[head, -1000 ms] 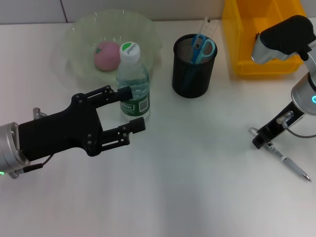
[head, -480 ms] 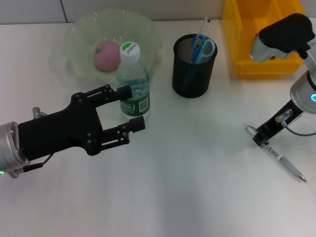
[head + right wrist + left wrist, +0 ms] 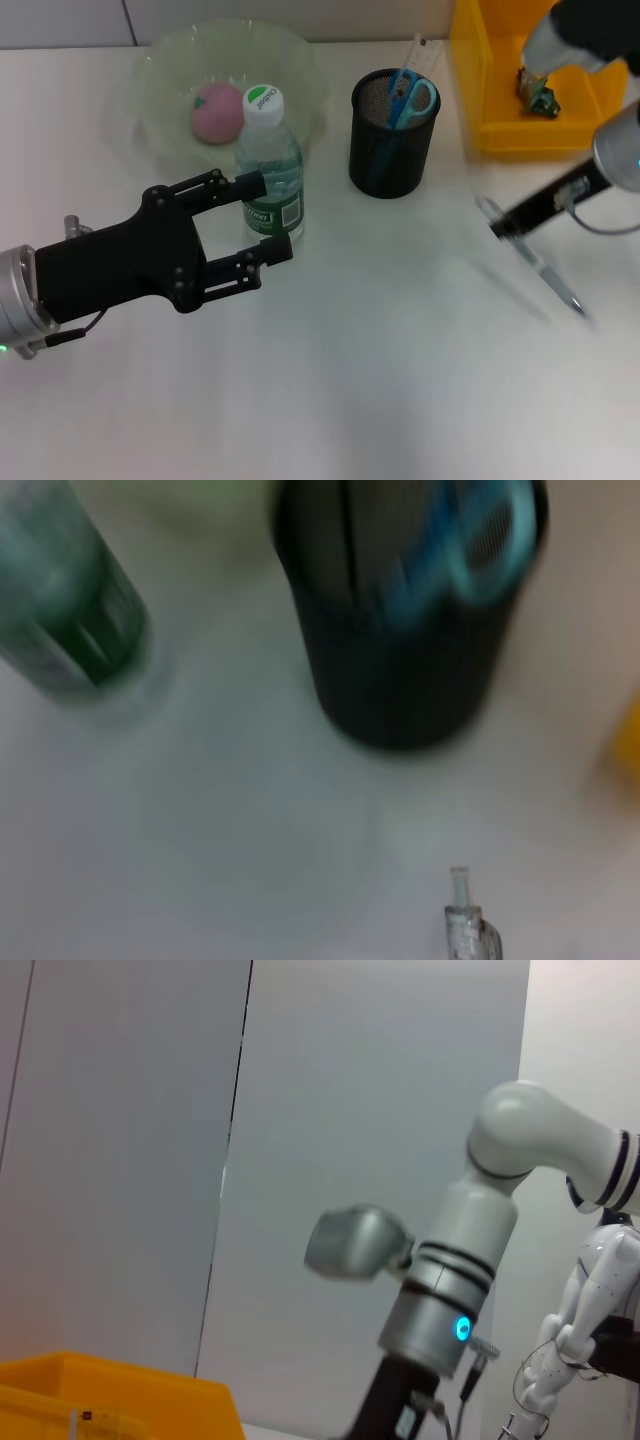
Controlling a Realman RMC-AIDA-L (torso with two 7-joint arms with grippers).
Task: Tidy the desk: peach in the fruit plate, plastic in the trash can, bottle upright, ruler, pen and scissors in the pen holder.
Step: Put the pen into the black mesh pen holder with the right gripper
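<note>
**Operator:** While the slim silver-grey pen [image 3: 535, 268] hangs from the right gripper [image 3: 503, 226], what can go wrong?

**Technician:** You carry the pen pinched near its upper end, and it slants down and outward above the plain white desk [image 3: 400, 380]. I judge the grip to be far off the pen's middle, so it may pivot or slip free if you swing the arm fast. A low-hanging tip could also strike the rim of the black metal mesh pen holder [image 3: 392, 135] and tip it. The blue-handled scissors [image 3: 410, 95] and the clear plastic ruler [image 3: 418, 52] already stand in that cup, so the free opening is narrow, and the pen may jam against them.

**Operator:** Where do you see room to move?

**Technician:** You have open desk between the pen and the cup. The bright yellow rectangular trash can [image 3: 500, 100] stands just beside the cup, so stay off its wall. The left gripper [image 3: 258, 215] rests with fingers spread wide, holding nothing, beside the upright clear water bottle [image 3: 270, 165]. The pink peach [image 3: 217, 112] lies in the pale green scalloped fruit plate [image 3: 165, 70], well apart from your path.
</note>
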